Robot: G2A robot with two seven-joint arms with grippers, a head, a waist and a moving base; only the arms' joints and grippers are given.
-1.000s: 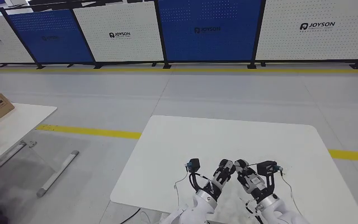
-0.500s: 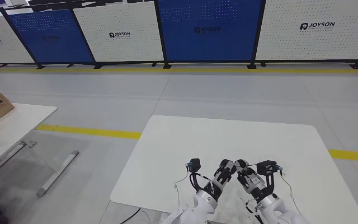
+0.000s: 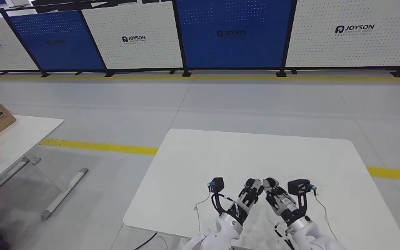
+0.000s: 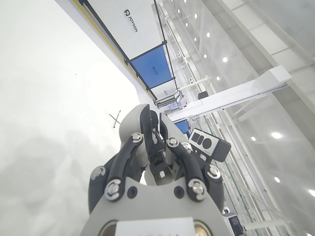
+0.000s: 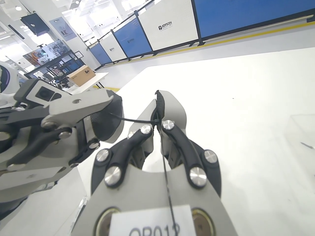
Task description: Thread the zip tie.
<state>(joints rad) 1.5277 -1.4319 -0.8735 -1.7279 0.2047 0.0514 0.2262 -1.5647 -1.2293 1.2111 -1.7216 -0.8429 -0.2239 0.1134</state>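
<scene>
Thread in the balance: at the 6 o'clock edge of the white table [image 3: 262, 156], the robot's left gripper [image 3: 252, 185] and right gripper [image 3: 270, 184] stand tip to tip, the right clamped shut on one black zip tie [image 5: 140, 122], the left's fingers slightly apart. From the right gripper [image 5: 158, 104] a short taut length of strap runs out toward 9 o'clock into the pads of the left gripper [image 5: 112, 117], just beside it, while the rest of the strap trails back toward 6 o'clock along the right gripper's palm. The coming feed appears to turn on that 9-to-3 line between the two grippers. The left wrist view shows its own fingers [image 4: 145, 124] slightly apart. Against a second ago, the arms have barely shifted
</scene>
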